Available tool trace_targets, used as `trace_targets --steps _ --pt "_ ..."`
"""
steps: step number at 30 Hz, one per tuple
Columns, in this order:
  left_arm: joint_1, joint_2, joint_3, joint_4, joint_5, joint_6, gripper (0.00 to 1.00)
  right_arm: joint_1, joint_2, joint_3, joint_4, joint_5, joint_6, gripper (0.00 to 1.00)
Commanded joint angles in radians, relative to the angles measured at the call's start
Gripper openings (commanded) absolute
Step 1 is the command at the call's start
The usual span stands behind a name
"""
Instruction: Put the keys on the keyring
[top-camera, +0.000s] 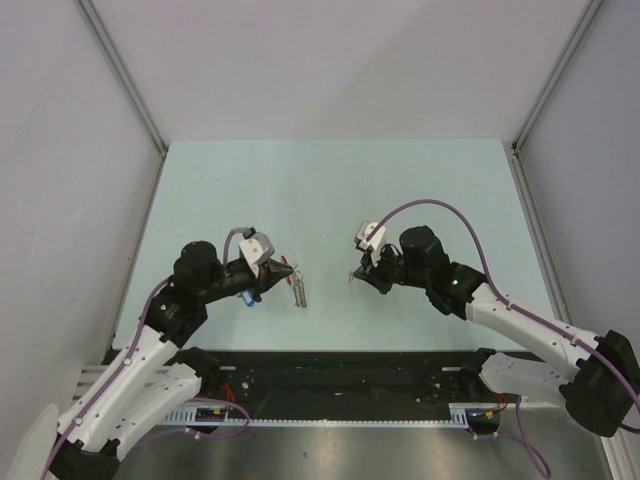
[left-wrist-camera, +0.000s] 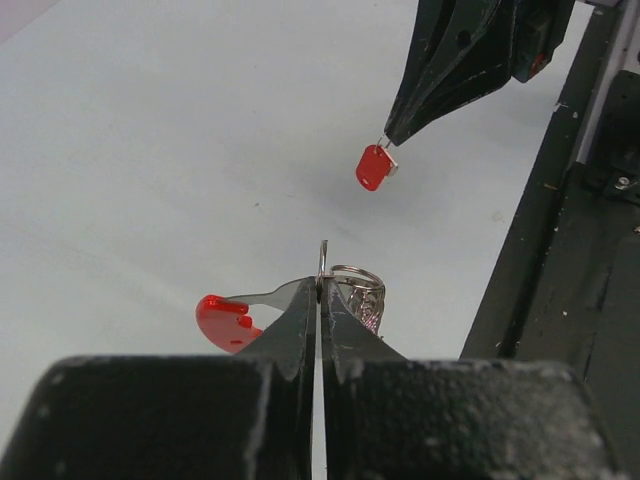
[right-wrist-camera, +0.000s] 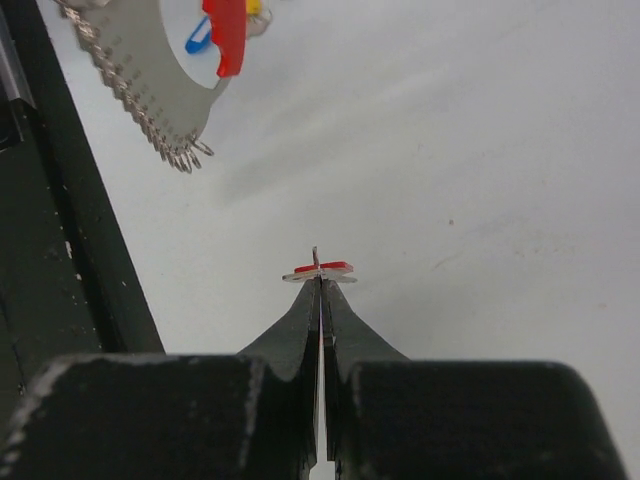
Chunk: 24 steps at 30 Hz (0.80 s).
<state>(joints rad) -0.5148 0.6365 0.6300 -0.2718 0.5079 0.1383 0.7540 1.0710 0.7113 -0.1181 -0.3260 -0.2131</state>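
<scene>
Left pincer (left-wrist-camera: 320, 292) is gripping the keyring (left-wrist-camera: 352, 288), jaws fully closed on a thin metal loop, w/ the red band (left-wrist-camera: 225, 320) sticking out one side and the grey chain strip (right-wrist-camera: 140, 85) dangling. It's hanging over the counter (top-camera: 400, 190), left of centre and nearer the near edge. Right pincer (right-wrist-camera: 319, 285) is clamping, also fully closed, on the red key (left-wrist-camera: 374, 167), right of centre, apart from the ring, tips facing each other. Risks, imo: the key is being pinched by a sliver only, so any nudge against the ring is prob going to twist it in the jaws or pop it out onto the counter. The keyring is likewise being held at one spot, so it's liable to pivot or swing when pushed, esp. w/ the chain hanging loose and maybe snagging. Two closed tips nearing each other would also be risking a bump. Hard to read: the key's hole and the ring's opening are showing only small in the left wrist view, so alignment is guesswork. Blue key (right-wrist-camera: 198, 40) and yellow key (right-wrist-camera: 255, 8) are getting cut off at the top of the right wrist view, and whether they're threaded on I can't tell. No black key is showing, and the top view is rendering everything too tiny.
</scene>
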Motion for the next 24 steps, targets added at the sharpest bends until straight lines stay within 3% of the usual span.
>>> trace_targets --steps 1,8,15,24 --pt "0.006 0.08 0.095 0.017 0.145 0.066 0.0 0.051 -0.022 0.137 -0.126 0.022 -0.072 0.0" --pt "-0.001 0.231 0.23 -0.061 0.299 0.173 0.0 0.13 -0.014 0.264 -0.287 0.093 -0.141 0.0" --pt "-0.036 0.284 0.296 -0.113 0.336 0.323 0.0 0.188 -0.019 0.344 -0.344 0.117 -0.16 0.0" --pt "-0.054 0.321 0.32 -0.145 0.422 0.458 0.0 0.263 -0.006 0.363 -0.29 0.225 -0.189 0.0"
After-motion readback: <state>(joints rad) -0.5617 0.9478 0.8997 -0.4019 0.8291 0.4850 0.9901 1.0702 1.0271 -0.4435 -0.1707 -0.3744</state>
